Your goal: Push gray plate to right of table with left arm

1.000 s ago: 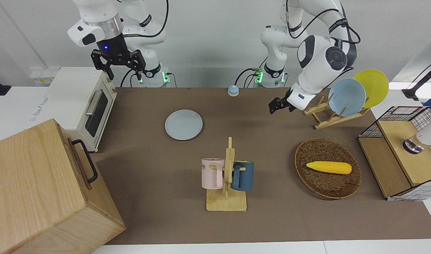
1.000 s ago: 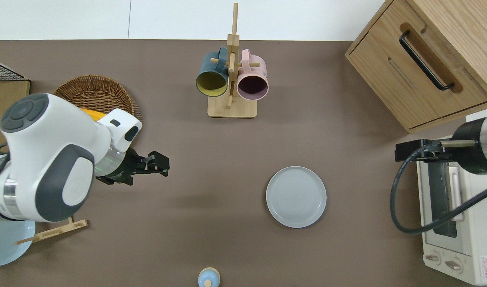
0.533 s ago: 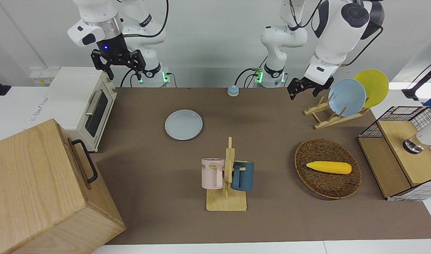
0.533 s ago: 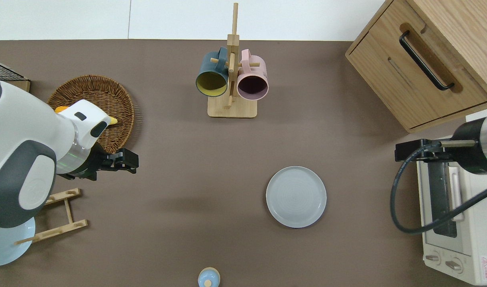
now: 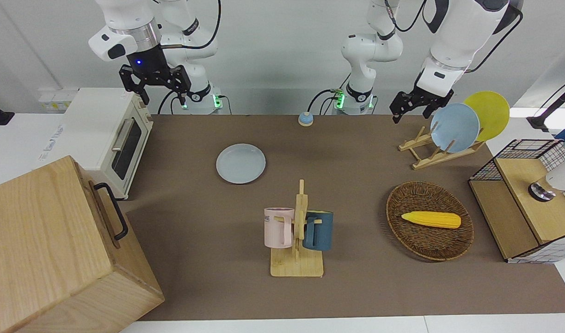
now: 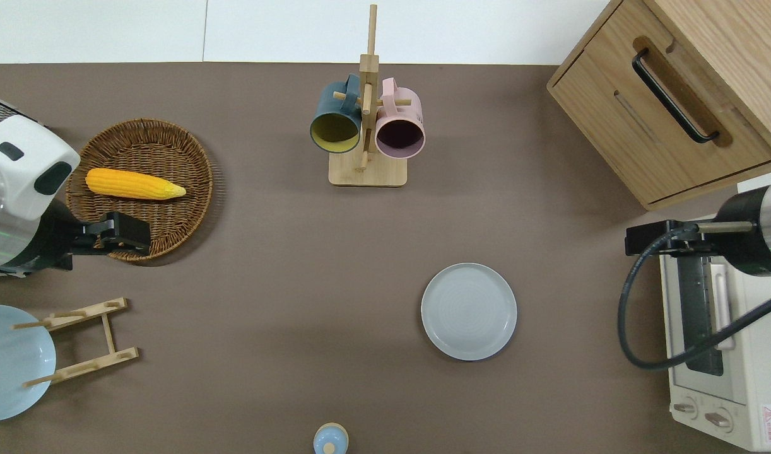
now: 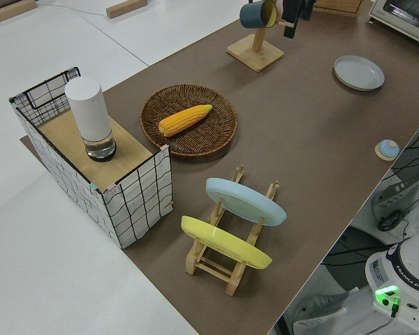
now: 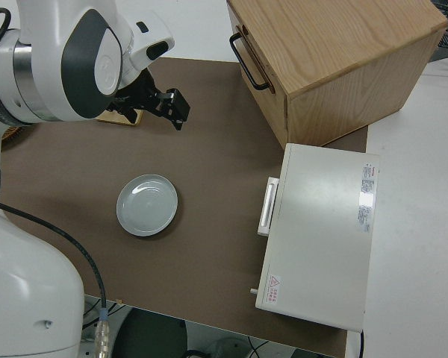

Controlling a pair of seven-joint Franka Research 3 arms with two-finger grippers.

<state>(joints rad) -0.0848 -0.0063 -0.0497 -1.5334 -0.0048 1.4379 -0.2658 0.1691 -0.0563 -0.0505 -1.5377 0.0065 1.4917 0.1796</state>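
The gray plate (image 5: pixel 241 163) lies flat on the brown table (image 5: pixel 356 152), toward the right arm's end and nearer to the robots than the mug rack. It also shows in the overhead view (image 6: pixel 469 311), the left side view (image 7: pixel 359 72) and the right side view (image 8: pixel 147 205). My left gripper (image 5: pixel 409 110) is raised in the air, far from the plate. In the overhead view it (image 6: pixel 128 234) is over the wicker basket's (image 6: pixel 171 208) edge nearer to the robots. It holds nothing. My right arm is parked.
A corn cob (image 6: pixel 135 183) lies in the basket. A rack holds a sky-blue plate (image 5: pixel 454 127) and a yellow plate (image 5: pixel 488 113). A mug rack (image 5: pixel 297 240), a small bell (image 5: pixel 305 119), a toaster oven (image 5: pixel 109 134), a wooden cabinet (image 5: pixel 56 249) and a wire crate (image 5: pixel 527 194) stand around.
My left arm has risen and drawn back toward its own end of the table, from the open table to over the basket's edge. The gray plate has not moved.
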